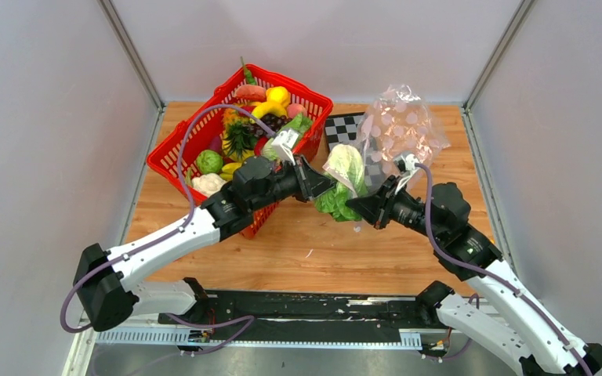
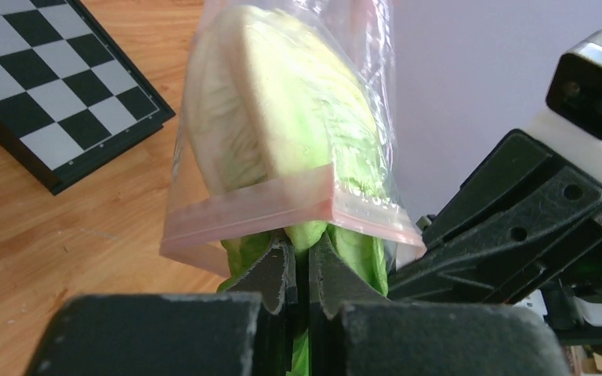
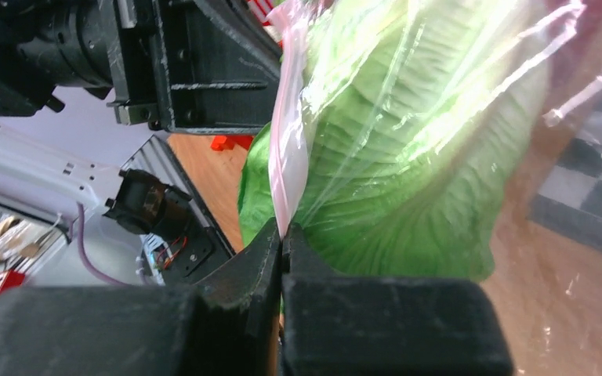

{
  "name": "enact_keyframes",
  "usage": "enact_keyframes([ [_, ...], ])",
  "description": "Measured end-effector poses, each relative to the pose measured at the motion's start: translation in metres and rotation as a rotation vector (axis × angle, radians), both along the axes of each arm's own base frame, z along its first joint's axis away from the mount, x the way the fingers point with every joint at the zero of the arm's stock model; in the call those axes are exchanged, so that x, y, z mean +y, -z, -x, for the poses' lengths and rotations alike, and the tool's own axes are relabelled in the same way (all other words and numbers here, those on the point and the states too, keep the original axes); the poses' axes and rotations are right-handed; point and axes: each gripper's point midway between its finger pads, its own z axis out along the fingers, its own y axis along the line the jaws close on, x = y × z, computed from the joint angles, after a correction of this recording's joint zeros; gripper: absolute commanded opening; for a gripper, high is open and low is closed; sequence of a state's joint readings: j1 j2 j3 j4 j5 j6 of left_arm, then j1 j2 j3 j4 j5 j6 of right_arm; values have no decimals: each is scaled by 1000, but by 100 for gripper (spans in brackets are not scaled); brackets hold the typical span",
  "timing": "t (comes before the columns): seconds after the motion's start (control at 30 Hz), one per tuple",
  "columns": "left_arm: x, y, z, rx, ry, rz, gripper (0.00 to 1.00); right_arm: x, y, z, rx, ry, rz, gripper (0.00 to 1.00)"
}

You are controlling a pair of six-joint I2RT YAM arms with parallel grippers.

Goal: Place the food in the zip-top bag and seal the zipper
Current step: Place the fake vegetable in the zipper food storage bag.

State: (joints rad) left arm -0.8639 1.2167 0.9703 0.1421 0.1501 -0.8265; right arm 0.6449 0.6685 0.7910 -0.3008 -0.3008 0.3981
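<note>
The leafy green lettuce (image 1: 345,178) is partly inside the clear zip-top bag (image 1: 398,125), held above the table. My left gripper (image 1: 318,188) is shut on the lettuce's green leafy end (image 2: 307,233), which sticks out of the bag's mouth. The pale pink zipper strip (image 2: 259,205) lies across the lettuce just above my left fingers. My right gripper (image 1: 358,205) is shut on the pink zipper edge (image 3: 284,168) of the bag, with the lettuce (image 3: 407,149) behind the plastic. More toy fruits and vegetables (image 1: 251,129) fill the red basket.
A red mesh basket (image 1: 174,149) stands at the back left. A black-and-white checkerboard (image 1: 345,128) lies on the wooden table behind the bag and also shows in the left wrist view (image 2: 55,86). Grey walls close in on both sides.
</note>
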Motion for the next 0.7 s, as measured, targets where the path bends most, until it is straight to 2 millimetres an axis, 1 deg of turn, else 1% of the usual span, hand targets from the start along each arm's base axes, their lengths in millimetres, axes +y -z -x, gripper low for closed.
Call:
enact_keyframes([
  [0.07,2,-3,-1,-1,-19,9,0,7,-1,4,-6,-47,-10,0],
  [0.13,1,-1,-4,2,-30,9,0,10,-1,7,-7,-73,-30,0],
  [0.27,-9,13,-5,5,-34,-27,0,11,-4,11,26,-72,-91,0],
  [0.33,-15,16,-2,-20,-38,-63,0,10,-11,12,54,-53,-141,0],
  [0.4,-20,11,2,-56,-36,-75,0,9,-17,12,78,-30,-180,0],
  [0.53,-28,-3,9,-136,-37,-90,2,3,-18,5,164,51,-233,0],
  [0.63,-31,-10,5,-177,-65,-124,4,2,-15,-1,217,98,-259,0],
  [0.7,-28,-10,0,-190,-102,-156,6,5,-16,-1,246,91,-281,0],
])
